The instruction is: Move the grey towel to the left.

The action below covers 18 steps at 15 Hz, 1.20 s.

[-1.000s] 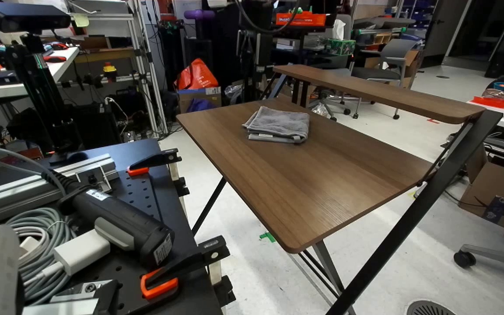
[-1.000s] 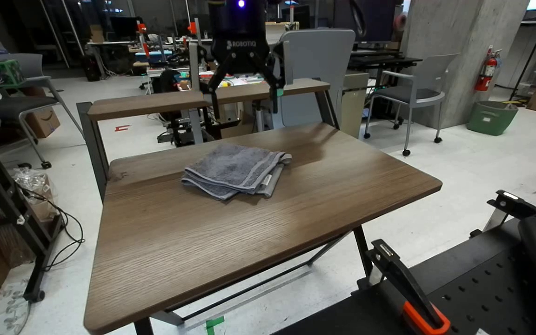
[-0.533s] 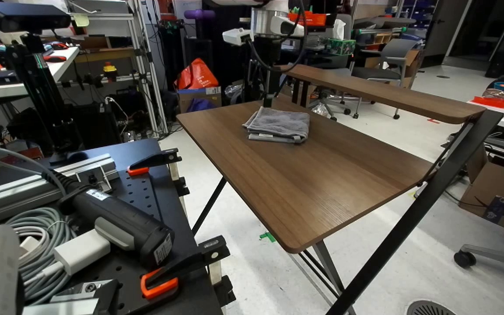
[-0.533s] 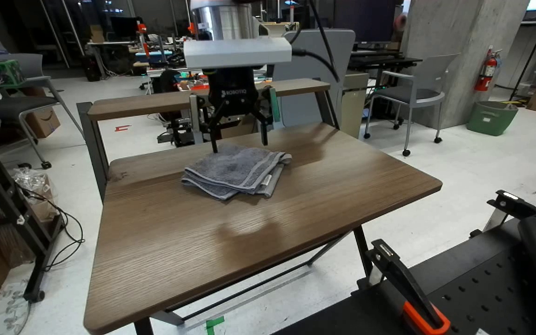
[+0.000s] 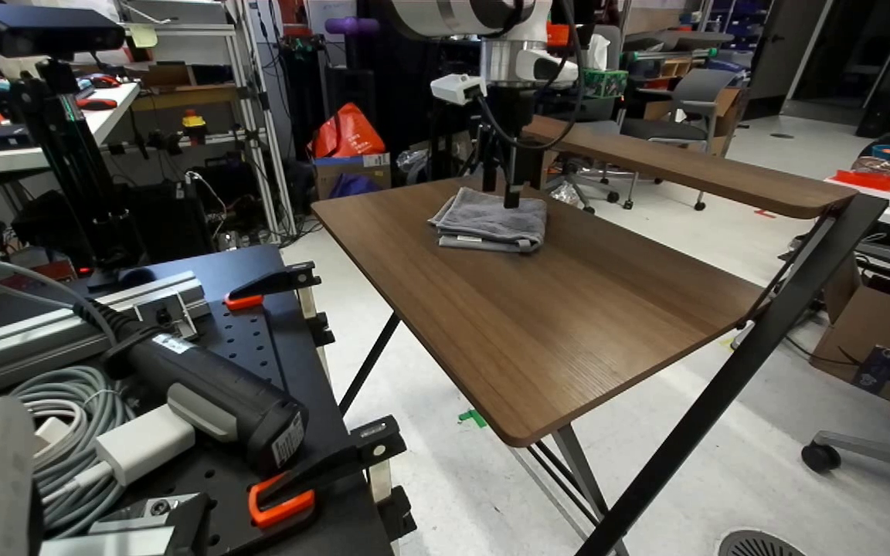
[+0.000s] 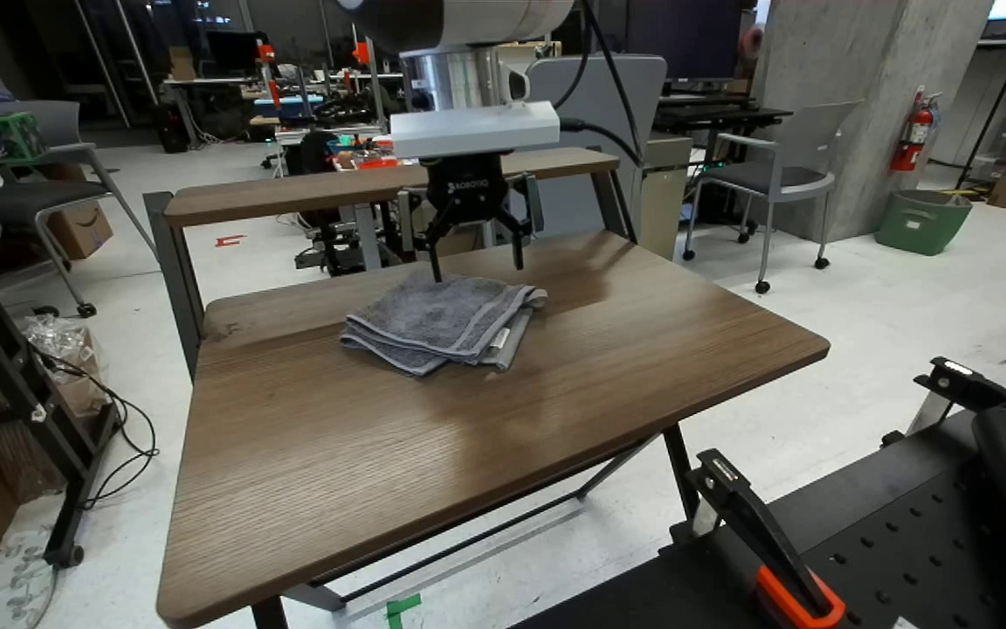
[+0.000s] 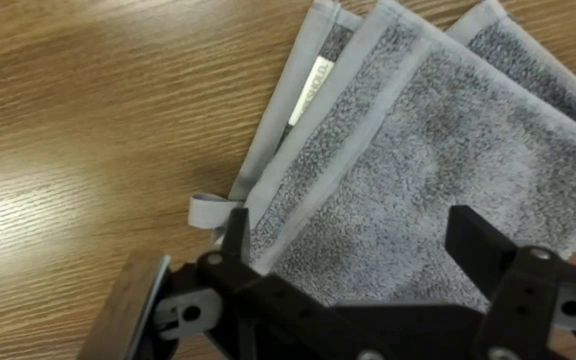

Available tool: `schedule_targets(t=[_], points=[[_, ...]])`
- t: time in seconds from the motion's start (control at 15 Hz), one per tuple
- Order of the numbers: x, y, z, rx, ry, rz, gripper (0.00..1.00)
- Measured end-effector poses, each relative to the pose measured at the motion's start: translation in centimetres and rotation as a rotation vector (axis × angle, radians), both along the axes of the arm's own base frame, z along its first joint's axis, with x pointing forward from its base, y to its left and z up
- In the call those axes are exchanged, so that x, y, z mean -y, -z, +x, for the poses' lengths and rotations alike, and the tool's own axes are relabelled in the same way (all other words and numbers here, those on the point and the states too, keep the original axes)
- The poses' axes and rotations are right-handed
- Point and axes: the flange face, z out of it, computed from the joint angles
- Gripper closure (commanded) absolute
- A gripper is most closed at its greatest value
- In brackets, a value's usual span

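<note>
The grey towel (image 5: 491, 222) lies folded flat on the brown tabletop (image 5: 568, 324). It also shows in an exterior view (image 6: 446, 316), with its layers fanned slightly at the near edge. My gripper (image 5: 501, 193) is open, pointing down over the towel's far part; it is also above the towel in an exterior view (image 6: 478, 273). In the wrist view the towel (image 7: 393, 165) spreads between and beyond the two apart fingers of the gripper (image 7: 348, 214). The left finger is near the towel's loop and edge. I cannot tell whether the fingertips touch the cloth.
A raised brown shelf (image 6: 293, 196) runs along the table's side behind the gripper; it also shows in an exterior view (image 5: 677, 164). A black perforated bench (image 5: 259, 347) with orange-handled clamps stands beside the table. A grey chair (image 6: 769, 166) stands farther back.
My arm came down from high over the table to just above the towel, then shifted right in both exterior views. The gripper stayed open. The towel has not moved.
</note>
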Motion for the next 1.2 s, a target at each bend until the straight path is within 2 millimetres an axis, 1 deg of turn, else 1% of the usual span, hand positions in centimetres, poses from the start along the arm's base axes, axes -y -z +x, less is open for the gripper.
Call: schedule_targets(t=[0.13,0.33,0.67,0.8,1.0,1.2], points=[[0.2,0.2,0.8,0.013,0.005,-0.002,0.00],[-0.4,1.3,1.7,0.023,0.001,0.001,0.00],[-2.2,5.2,1.9,0.007,-0.022,-0.004,0.00],[-3.0,6.4,2.0,0.006,-0.031,-0.006,0.00],[-4.8,6.6,2.3,0.013,-0.053,0.001,0.00],[-8.2,6.6,1.6,0.011,-0.107,0.028,0.00]])
